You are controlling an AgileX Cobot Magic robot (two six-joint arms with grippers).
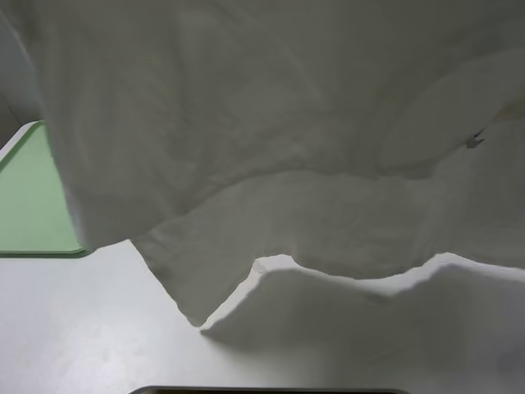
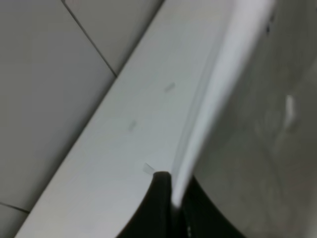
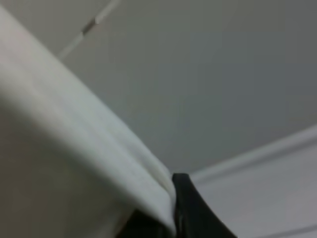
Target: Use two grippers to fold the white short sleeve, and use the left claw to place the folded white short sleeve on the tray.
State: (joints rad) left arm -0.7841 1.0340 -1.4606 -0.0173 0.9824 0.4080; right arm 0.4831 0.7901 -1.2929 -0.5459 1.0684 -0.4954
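Observation:
The white short sleeve [image 1: 271, 139] hangs lifted close to the high camera and fills most of that view; its lower hem droops onto the table. Both arms are hidden behind the cloth there. In the left wrist view my left gripper [image 2: 173, 198] is shut on a hem of the shirt [image 2: 213, 99], which runs up and away from the black jaws. In the right wrist view my right gripper [image 3: 171, 208] is shut on another edge of the shirt [image 3: 74, 148]. The pale-green tray [image 1: 29, 197] lies at the left, partly covered by the hanging cloth.
The white table [image 1: 90, 328] shows below and left of the shirt. A dark edge [image 1: 271, 391] lies at the table's front. Small tape strips [image 2: 148, 168] sit on the table in the left wrist view. Grey wall panels stand beyond the table edge.

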